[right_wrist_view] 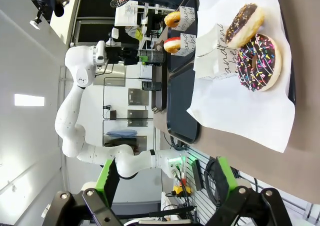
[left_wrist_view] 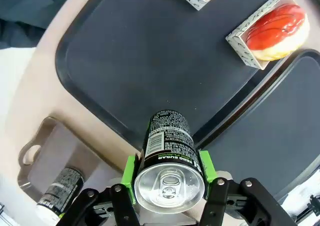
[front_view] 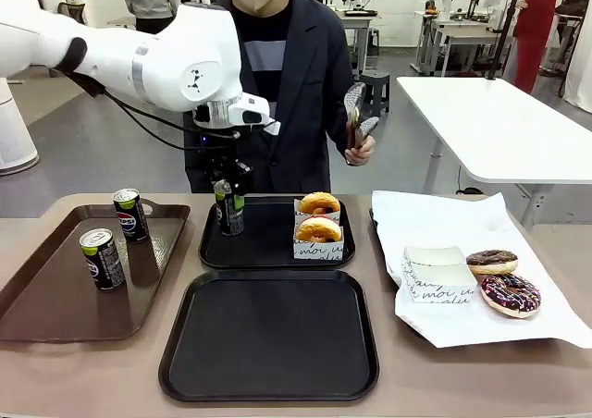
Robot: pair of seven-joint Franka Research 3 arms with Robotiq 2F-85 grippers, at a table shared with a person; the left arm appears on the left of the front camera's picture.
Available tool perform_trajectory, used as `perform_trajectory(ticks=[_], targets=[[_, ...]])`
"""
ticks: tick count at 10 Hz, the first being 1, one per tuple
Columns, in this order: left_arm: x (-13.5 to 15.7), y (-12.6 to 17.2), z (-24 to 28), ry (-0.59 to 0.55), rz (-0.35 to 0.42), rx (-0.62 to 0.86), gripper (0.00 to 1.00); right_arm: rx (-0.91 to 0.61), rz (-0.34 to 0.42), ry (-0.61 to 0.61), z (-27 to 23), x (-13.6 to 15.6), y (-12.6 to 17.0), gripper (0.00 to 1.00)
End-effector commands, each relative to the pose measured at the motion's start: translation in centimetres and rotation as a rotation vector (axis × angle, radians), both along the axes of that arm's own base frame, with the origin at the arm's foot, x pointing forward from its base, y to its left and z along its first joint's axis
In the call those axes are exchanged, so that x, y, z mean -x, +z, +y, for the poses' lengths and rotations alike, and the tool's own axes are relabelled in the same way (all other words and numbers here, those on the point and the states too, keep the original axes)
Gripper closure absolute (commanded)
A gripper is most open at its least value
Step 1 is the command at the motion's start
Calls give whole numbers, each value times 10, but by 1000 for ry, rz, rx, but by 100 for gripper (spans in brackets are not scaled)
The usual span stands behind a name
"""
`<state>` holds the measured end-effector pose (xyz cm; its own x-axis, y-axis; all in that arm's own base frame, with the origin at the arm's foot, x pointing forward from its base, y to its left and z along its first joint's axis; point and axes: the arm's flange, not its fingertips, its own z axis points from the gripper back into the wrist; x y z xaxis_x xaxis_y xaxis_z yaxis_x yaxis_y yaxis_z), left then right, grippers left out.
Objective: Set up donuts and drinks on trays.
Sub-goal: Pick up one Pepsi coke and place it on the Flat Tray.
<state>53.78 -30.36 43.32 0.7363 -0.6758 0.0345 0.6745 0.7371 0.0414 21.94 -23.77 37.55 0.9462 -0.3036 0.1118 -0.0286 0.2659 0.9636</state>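
My left gripper point(front_view: 228, 192) is shut on a black drink can point(front_view: 229, 209), upright over the left side of the far black tray point(front_view: 268, 248); whether its base touches I cannot tell. In the left wrist view the can point(left_wrist_view: 167, 146) sits between the green pads point(left_wrist_view: 131, 172). Two donuts in white sleeves point(front_view: 319, 203) point(front_view: 318, 230) stand on that tray. The near black tray point(front_view: 268, 335) is bare. Two more cans point(front_view: 130, 215) point(front_view: 102, 258) stand on the brown tray point(front_view: 55, 298). My right gripper point(right_wrist_view: 166, 181) is open, holding nothing.
At the right, a white paper sheet point(front_view: 435, 219) carries folded white sleeves point(front_view: 437, 275), a chocolate donut point(front_view: 491, 262) and a sprinkled chocolate donut point(front_view: 510, 294). A person stands behind the far tray, holding tongs point(front_view: 356, 122) in a raised hand.
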Motion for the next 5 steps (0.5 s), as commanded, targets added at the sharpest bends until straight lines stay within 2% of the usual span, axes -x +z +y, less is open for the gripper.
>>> perform_trajectory(ticks=[1, 5], targets=[[0, -11, -1, 1, 13, -9, 42, 2, -5, 14, 0, 4, 0, 0], [-1, -39, 7, -17, 61, -8, 42, 2, -5, 14, 0, 4, 0, 0]])
